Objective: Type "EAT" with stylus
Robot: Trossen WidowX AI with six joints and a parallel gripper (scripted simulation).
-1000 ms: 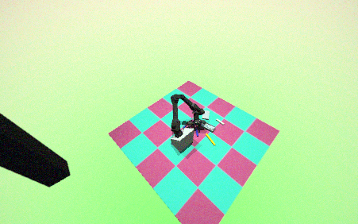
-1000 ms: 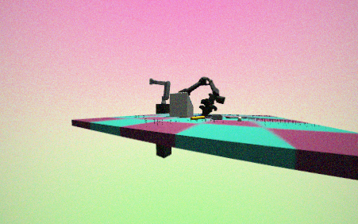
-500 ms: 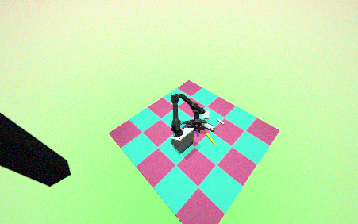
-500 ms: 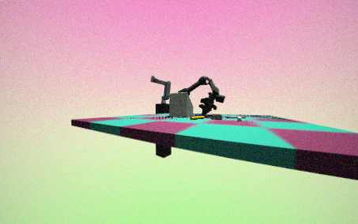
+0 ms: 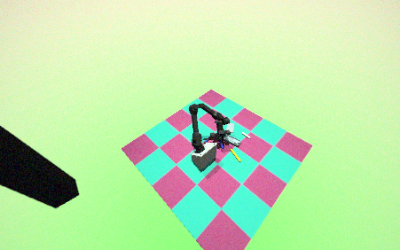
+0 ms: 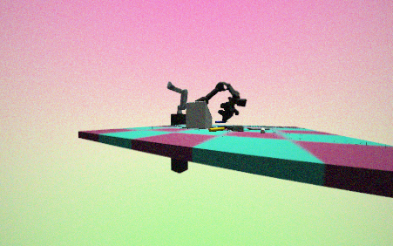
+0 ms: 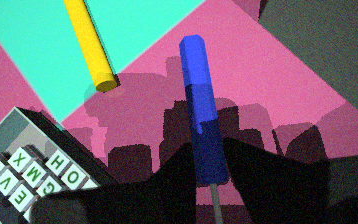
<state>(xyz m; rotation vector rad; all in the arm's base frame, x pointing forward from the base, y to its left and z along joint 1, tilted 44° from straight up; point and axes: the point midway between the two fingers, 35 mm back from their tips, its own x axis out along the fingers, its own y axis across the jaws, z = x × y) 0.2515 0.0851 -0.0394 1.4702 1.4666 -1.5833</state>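
Blue stylus (image 7: pixel 198 85) sits between the jaws (image 5: pixel 221 141) (image 6: pixel 225 120), which are clamped on it beside the keyboard (image 5: pixel 232 140) (image 7: pixel 55 137).

In the wrist view, you see the dark keyboard with white, green-lettered keys (image 7: pixel 22 195) cut off by the left and bottom edges and partly covered by the black gripper (image 7: pixel 207 147), while the yellow cylindrical rod (image 7: pixel 87 42) runs out past the top edge and the stylus's thin grey shaft (image 7: pixel 216 202) past the bottom. You can't read the key letters from above, where the keyboard (image 5: pixel 232 140) is too small. In the exterior view, you get the gripper (image 6: pixel 224 119) as a small, dark shape, its fingertips too blurred to make out.
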